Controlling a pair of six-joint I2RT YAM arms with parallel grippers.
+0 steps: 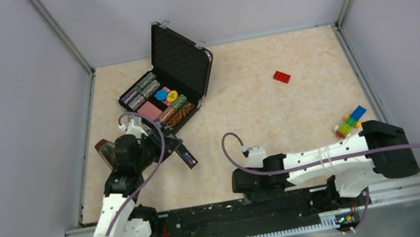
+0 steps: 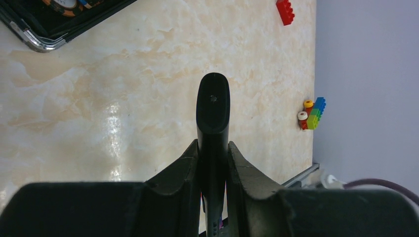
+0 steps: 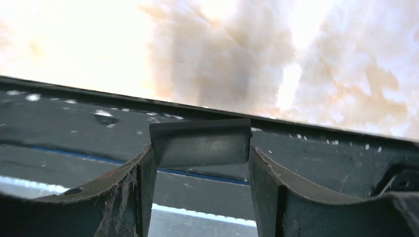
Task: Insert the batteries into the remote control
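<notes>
My left gripper [image 1: 164, 147] is shut on the remote control [image 1: 186, 155], a slim black bar held off the table and sticking out toward the right. In the left wrist view the remote [image 2: 213, 106] stands edge-on, clamped between both fingers [image 2: 213, 154]. A faint purple strip shows on the remote in the top view; I cannot make out the batteries as separate things. My right gripper [image 1: 239, 184] hangs over the front rail, shut on the small black cover piece [image 3: 200, 142], which spans the gap between its fingertips [image 3: 200, 157].
An open black foam-lined case [image 1: 181, 59] with poker-chip stacks [image 1: 147, 87] stands at the back left; its corner [image 2: 39, 42] shows in the left wrist view. A red brick [image 1: 281, 77] and a coloured brick cluster [image 1: 350, 122] lie right. The black rail [image 1: 242, 211] runs along the front.
</notes>
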